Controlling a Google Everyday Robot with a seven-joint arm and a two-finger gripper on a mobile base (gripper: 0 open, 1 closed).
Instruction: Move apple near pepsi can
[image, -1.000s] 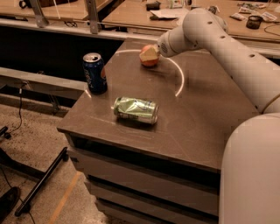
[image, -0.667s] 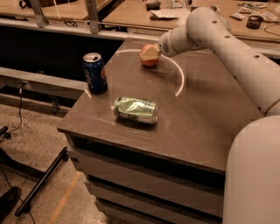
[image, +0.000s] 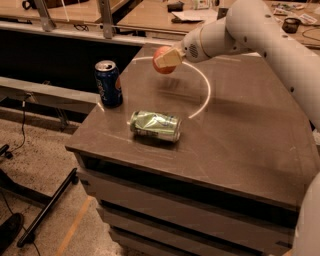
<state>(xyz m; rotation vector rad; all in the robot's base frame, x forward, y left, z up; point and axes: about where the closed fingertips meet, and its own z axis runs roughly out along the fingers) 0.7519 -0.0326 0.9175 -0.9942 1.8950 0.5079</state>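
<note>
Camera view showed the gripper (image: 168, 58) clamping the apple (image: 162, 69) aloft, right of the pepsi can (image: 108, 83); a gentle, close set-down was advised.

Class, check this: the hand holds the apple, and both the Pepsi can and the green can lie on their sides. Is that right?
Not quite. The camera view shows the pepsi can standing upright; only the green can lies on its side. The hand does hold the apple.
</note>
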